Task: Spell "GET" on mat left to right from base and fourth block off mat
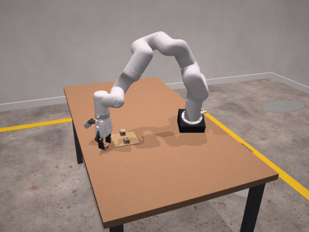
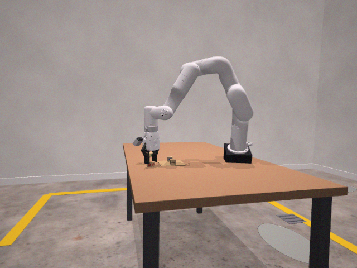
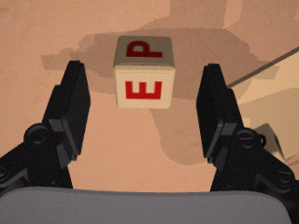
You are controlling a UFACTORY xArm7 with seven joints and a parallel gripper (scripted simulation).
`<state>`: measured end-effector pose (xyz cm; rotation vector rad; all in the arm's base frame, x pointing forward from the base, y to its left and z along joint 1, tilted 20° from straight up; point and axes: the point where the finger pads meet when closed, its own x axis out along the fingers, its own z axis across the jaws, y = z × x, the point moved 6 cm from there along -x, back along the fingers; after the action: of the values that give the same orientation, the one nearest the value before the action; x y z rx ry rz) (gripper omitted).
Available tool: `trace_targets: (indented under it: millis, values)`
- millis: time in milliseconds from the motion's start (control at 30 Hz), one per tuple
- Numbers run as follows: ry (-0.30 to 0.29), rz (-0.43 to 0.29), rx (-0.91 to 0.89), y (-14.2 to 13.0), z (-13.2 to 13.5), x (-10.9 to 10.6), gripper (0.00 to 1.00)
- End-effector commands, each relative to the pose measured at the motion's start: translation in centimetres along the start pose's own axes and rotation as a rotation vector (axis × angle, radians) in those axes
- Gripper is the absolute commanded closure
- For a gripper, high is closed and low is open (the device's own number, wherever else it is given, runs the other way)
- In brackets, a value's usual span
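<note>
Between the spread, empty fingers of the black claw [image 3: 145, 103], untouched, sits the cream red-lettered E cube [image 3: 142, 74] on the brown surface [image 3: 56, 19].

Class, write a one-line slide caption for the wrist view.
Open end effector poised over a red-lettered block lying on the table.

The brown bench [image 1: 159, 159] stands on dark legs. On it lies a flat tan mat [image 1: 117, 143]. Just beside the mat sits a block with red letters [image 1: 106, 146]. The robot's black base [image 1: 199, 129] sits near the right edge.
</note>
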<state>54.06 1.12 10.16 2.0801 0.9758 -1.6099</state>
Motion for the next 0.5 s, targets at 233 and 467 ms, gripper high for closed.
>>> trace_targets:
  millis: [233,467]
  values:
    - [0.002,0.004,0.000,0.14,-0.08,1.67,0.31]
    - [0.002,0.004,0.000,0.14,-0.08,1.74,0.31]
